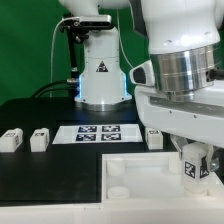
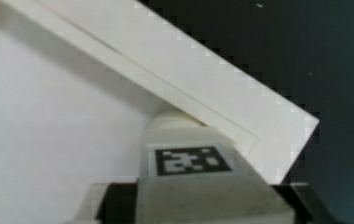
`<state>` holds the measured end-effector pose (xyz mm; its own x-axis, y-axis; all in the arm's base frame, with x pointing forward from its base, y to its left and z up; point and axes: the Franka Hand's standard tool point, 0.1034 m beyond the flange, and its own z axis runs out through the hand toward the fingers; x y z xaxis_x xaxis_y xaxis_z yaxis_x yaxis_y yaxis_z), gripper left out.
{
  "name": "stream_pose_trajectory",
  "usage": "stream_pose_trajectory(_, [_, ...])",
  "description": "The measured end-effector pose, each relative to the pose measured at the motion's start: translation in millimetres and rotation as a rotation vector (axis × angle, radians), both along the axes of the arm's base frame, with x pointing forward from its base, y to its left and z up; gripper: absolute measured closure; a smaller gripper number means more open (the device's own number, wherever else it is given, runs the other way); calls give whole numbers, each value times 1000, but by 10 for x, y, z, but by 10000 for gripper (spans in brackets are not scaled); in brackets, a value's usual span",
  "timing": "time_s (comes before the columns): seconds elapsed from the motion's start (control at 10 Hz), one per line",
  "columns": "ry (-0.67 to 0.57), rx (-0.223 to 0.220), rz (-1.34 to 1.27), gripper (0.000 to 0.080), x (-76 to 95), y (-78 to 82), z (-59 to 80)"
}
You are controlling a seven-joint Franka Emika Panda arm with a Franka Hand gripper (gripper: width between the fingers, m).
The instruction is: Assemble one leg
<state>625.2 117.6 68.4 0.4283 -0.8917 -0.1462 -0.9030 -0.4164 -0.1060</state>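
My gripper (image 1: 192, 165) is shut on a leg (image 1: 190, 167), a small white block with a black-and-white tag, and holds it upright over the near right part of the large white square panel (image 1: 130, 172). In the wrist view the leg (image 2: 195, 165) fills the space between my dark fingers (image 2: 115, 203), with the panel's raised rim (image 2: 192, 80) running diagonally just beyond it. Three more legs lie on the black mat: two at the exterior view's left (image 1: 12, 139) (image 1: 39, 139) and one by the panel's far right corner (image 1: 153, 137).
The marker board (image 1: 97, 132) lies flat behind the panel. The arm's white base (image 1: 100, 75) stands at the back centre. A round socket (image 1: 118, 183) shows near the panel's left corner. The black mat (image 1: 50, 165) covers the table.
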Motion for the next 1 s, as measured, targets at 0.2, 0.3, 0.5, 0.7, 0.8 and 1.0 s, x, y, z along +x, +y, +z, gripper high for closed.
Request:
stream_pose_trajectory(0.2, [30, 20, -161, 502, -4, 23, -3])
stream_pose_trajectory(0.3, [40, 22, -211, 502, -4, 26, -5])
stream_pose_trajectory(0.5, [24, 19, -125, 502, -6, 28, -7])
stream_pose_trajectory(0.7, [-7, 9, 62, 348, -17, 45, -9])
stream_pose_trajectory(0.8, [-39, -14, 244, 199, -16, 47, -2])
stream_pose_trajectory(1.0, [-75, -41, 478, 165, -20, 62, -5])
